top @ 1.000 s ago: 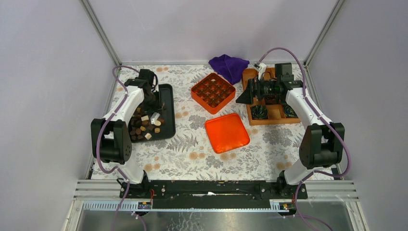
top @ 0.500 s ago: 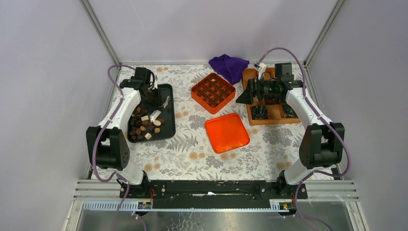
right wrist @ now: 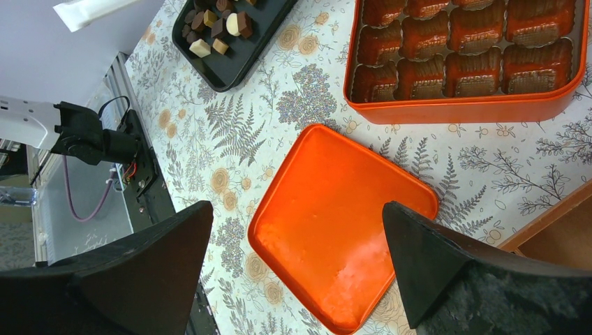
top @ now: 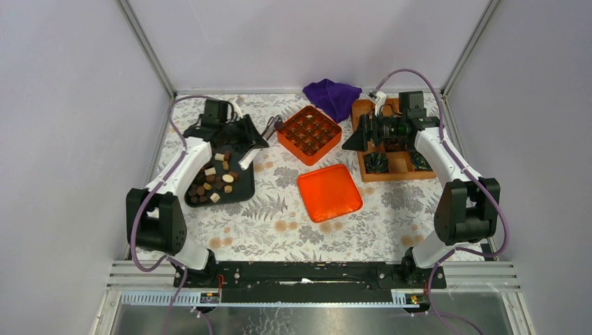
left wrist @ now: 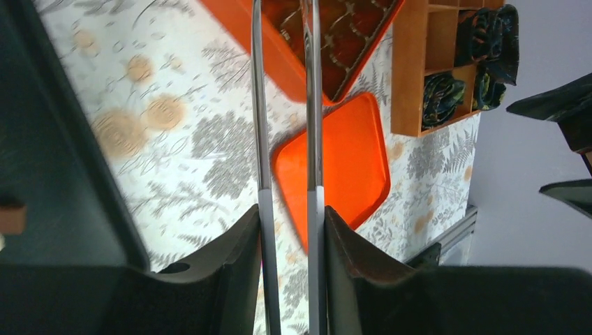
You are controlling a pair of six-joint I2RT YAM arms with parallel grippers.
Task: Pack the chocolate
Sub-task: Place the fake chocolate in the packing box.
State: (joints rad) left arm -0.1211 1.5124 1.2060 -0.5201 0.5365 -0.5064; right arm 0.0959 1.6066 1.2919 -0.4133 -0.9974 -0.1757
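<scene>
1. Chocolate: lying piled in the tray, left of the box, nearest the left arm.
2. Left gripper: clamping tweezers, blades nearly together, pointing at the box, away from the pile; whether carrying a piece at the tips, cannot tell.
3. Right gripper: gaping wide, holding nothing, hovering right of the box.

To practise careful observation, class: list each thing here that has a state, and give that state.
orange box: open, lid off.
lid: off, lying flat beside the box.
chocolates: loose in the black tray.
tweezers: gripped, blades slightly apart.
left pincer: shut on tweezers.
right pincer: open, empty.
purple cloth: crumpled.
</scene>
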